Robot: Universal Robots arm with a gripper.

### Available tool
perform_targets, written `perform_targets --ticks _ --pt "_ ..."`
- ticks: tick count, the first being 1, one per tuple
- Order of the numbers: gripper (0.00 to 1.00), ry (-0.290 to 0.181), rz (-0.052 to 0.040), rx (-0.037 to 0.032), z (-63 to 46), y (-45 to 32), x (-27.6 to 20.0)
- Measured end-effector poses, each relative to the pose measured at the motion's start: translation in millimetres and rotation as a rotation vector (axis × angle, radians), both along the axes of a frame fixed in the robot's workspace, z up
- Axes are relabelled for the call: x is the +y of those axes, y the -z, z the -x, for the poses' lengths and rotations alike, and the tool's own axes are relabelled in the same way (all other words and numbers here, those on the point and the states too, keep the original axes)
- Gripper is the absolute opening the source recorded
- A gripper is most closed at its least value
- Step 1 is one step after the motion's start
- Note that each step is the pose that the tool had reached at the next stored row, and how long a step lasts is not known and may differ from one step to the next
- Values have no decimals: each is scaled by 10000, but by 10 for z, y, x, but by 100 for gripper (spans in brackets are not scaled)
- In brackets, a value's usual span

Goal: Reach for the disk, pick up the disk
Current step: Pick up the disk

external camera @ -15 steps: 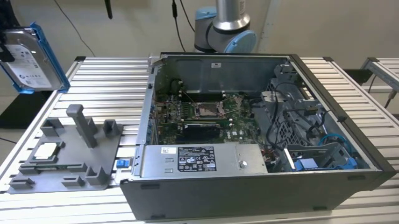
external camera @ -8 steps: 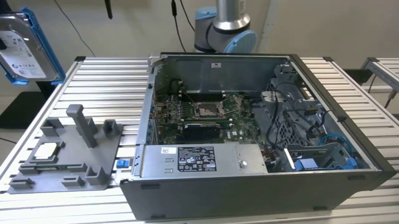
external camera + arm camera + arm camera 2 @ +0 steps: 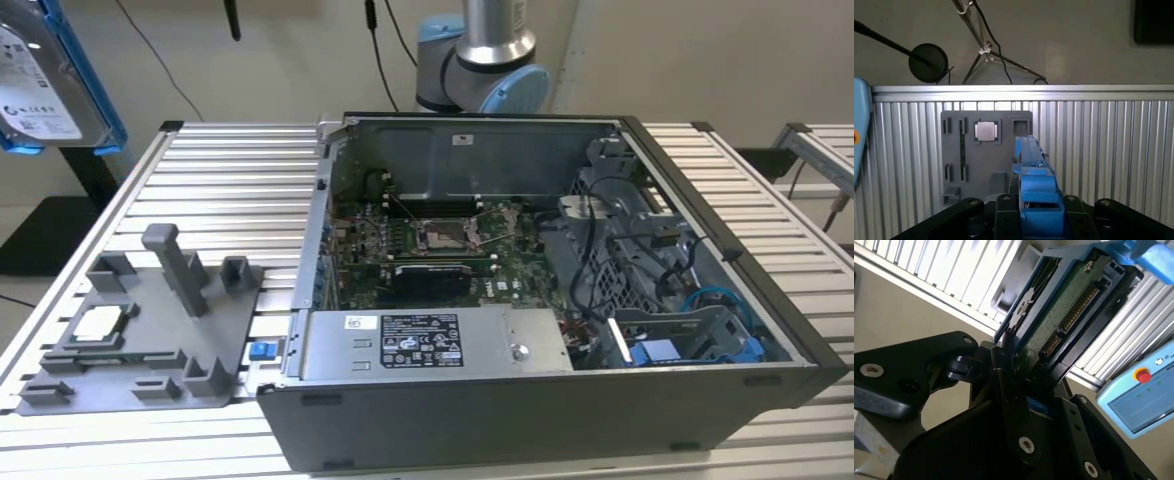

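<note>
The disk (image 3: 47,85), a silver drive in a bright blue frame, hangs in the air at the upper edge of the exterior view's left, well above the table. In the second wrist view the disk (image 3: 1069,305) shows its green circuit board and connector, and my gripper (image 3: 1026,367) is shut on its lower end with black fingers (image 3: 1004,365) on both faces. In the first wrist view the disk (image 3: 1031,160) stands edge-on, rising out of the gripper (image 3: 1038,205).
An open computer case (image 3: 534,280) takes up the middle of the slatted aluminium table (image 3: 227,190). A grey fixture plate (image 3: 134,340) holds a square processor chip (image 3: 100,325); a small blue clip (image 3: 262,350) lies beside it. The arm's base (image 3: 481,60) stands behind the case. A pendant (image 3: 1139,400) lies nearby.
</note>
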State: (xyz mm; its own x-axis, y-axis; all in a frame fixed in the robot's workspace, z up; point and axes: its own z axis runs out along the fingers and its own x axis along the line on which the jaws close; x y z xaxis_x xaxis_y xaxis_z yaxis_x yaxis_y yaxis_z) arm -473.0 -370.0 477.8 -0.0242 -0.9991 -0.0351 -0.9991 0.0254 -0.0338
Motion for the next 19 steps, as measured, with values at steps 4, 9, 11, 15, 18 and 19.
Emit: perform_targets --ticks 4,9,11,15,18,19 --pt "0 0 0 0 0 -144 0" --pt "0 1 1 1 0 -271 0" --pt "0 0 0 1 0 -294 0" --pt "0 -1 -2 -1 0 -300 0" --pt "0 -1 -3 0 0 -300 0" --pt "0 -1 -3 1 0 -300 0"
